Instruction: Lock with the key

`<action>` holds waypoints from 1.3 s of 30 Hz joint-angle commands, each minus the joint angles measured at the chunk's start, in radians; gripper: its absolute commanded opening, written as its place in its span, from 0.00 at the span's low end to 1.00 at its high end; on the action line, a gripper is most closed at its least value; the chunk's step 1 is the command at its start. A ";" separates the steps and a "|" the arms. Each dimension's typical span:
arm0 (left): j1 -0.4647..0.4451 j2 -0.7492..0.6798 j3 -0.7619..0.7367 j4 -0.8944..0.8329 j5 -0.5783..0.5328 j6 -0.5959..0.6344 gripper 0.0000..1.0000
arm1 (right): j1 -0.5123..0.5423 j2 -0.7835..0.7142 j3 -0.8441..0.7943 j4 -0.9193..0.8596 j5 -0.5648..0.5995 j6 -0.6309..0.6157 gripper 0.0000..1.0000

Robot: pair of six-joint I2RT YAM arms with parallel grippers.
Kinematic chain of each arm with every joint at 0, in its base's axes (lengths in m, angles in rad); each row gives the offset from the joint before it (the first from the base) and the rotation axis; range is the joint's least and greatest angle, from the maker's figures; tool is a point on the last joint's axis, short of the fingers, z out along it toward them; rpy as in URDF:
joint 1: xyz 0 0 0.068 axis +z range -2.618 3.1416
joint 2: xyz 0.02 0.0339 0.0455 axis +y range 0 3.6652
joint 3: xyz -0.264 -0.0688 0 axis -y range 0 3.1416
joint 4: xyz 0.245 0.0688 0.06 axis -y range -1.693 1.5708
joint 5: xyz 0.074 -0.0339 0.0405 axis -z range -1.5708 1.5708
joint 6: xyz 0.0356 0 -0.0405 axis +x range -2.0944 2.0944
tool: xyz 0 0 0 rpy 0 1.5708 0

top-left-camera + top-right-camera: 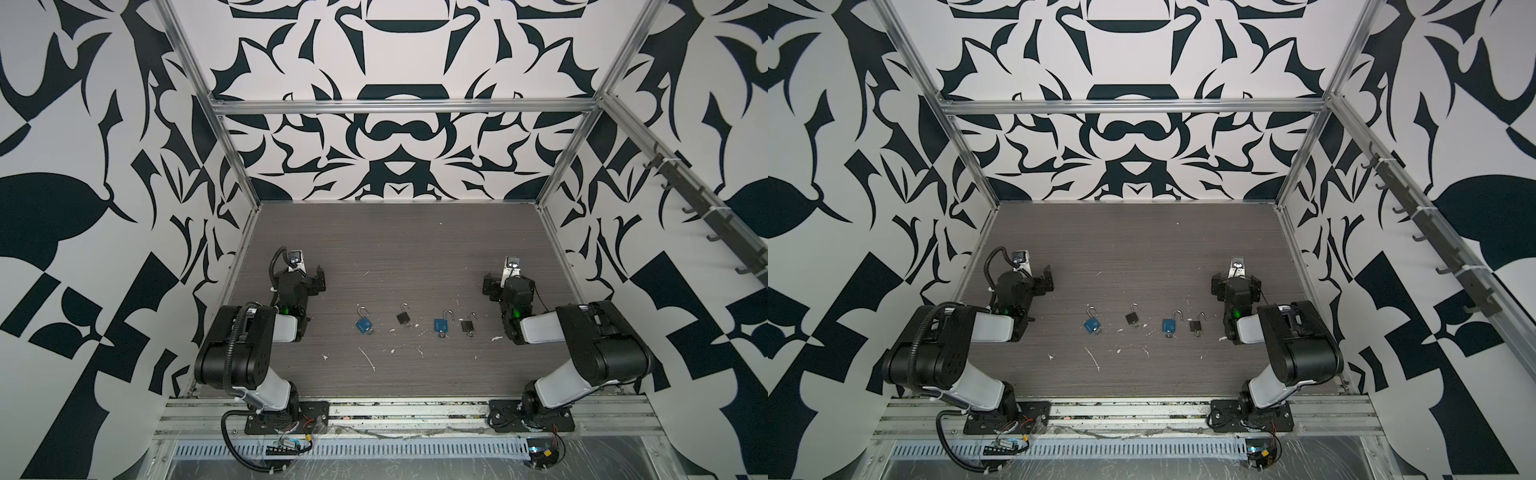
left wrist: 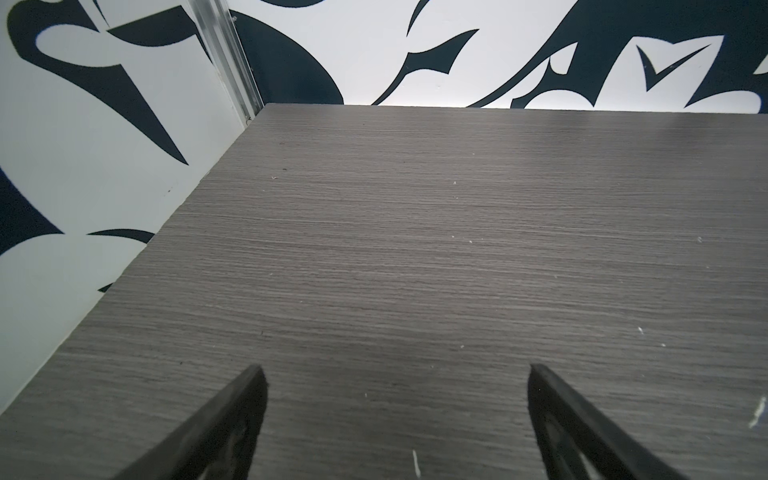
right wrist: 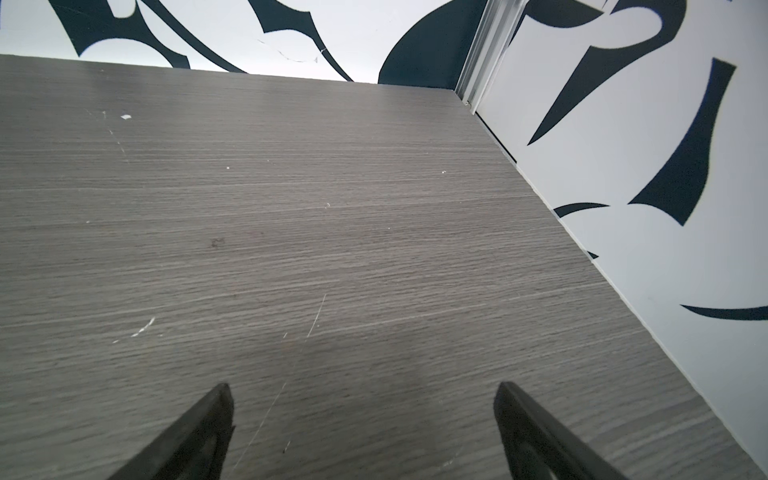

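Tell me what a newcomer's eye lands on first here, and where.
Bold black-and-white patterned walls dominate, enclosing the cell on three sides. On the grey wood-grain table a row of four small padlocks with open shackles lies between the arms: left blue padlock, left black padlock, right blue padlock, right black padlock. The left gripper and right gripper hang open and empty at either side.

Bright, even light from overhead leaves only faint, soft shadows on the grey table [image 1: 415,249]. In both top views the frame rail [image 1: 399,106] bows slightly. The wrist views are a little soft, with a pale sheen along the table's far edge.
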 commanded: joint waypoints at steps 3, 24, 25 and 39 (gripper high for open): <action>-0.001 0.001 -0.017 0.019 -0.009 -0.006 0.99 | 0.001 -0.019 0.018 0.011 -0.001 -0.002 1.00; -0.181 -0.279 0.077 -0.281 -0.259 0.092 0.99 | 0.058 -0.252 0.459 -0.874 0.201 0.162 1.00; -0.201 -0.337 0.120 -0.365 -0.305 0.037 0.99 | 0.068 -0.267 0.514 -0.980 0.190 0.221 1.00; -0.287 -0.369 0.701 -1.500 0.294 -0.489 1.00 | 0.393 -0.388 0.715 -1.695 -0.057 0.656 0.91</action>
